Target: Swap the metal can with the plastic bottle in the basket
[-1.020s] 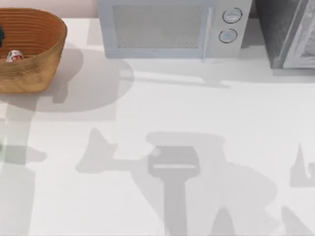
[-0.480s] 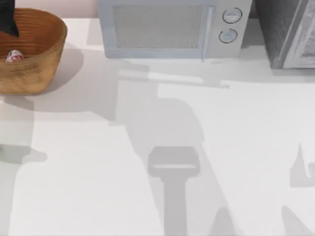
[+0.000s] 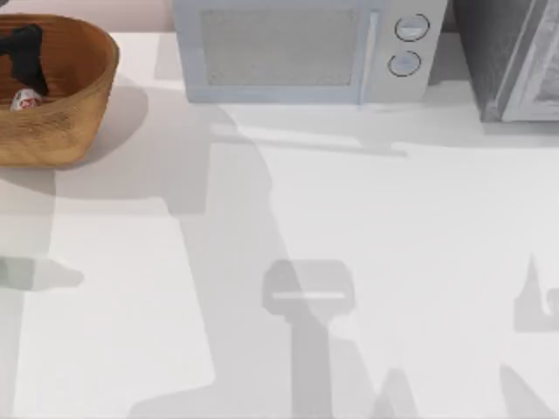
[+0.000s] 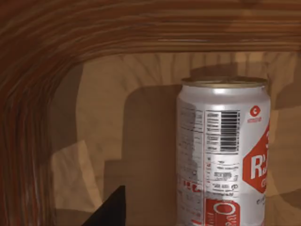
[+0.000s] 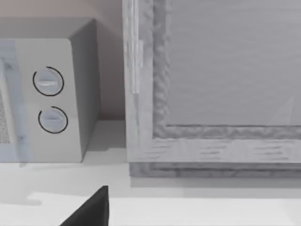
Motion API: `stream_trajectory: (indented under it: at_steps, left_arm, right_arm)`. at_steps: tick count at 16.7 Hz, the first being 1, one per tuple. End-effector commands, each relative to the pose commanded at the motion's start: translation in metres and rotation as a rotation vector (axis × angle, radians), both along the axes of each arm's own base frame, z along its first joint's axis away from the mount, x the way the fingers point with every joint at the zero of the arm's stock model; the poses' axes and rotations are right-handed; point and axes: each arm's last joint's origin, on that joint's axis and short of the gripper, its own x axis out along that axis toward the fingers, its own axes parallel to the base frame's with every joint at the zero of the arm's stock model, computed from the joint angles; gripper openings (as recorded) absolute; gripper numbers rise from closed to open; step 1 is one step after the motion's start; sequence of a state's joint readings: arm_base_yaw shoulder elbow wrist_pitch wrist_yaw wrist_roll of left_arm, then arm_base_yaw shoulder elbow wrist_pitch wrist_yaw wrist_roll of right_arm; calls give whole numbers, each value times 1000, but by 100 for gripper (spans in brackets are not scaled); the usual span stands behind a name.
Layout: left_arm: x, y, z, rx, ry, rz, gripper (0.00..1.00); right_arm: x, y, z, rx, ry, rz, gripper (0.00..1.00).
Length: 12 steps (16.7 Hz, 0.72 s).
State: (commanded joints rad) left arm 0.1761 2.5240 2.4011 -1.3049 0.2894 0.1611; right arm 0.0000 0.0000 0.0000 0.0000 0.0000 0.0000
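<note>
Since our left gripper has dropped into the basket from above its rim, the metal can stands just ahead of its jaws, whose opening we cannot tell; beyond rises the wicker wall, so the grasp looks imminent, our right arm parked facing the grey cabinet

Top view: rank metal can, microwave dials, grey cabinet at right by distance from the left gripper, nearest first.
From the left gripper, inside the basket:
1. metal can, in the basket right beside it.
2. microwave dials, back centre-right.
3. grey cabinet, far right corner.
</note>
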Motion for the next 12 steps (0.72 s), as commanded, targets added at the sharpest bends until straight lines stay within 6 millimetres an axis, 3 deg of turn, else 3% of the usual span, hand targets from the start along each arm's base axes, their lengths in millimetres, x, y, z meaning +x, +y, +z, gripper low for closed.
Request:
stream_trajectory:
  at_steps: [5,12]
  left_arm:
    - [1,-4,3,1,-10,-7,100]
    - [10,-13,-48,0,0,0,100]
  right_arm:
    - [0,0,0,0,0,0,100]
    - [0,0,0,0,0,0,100]
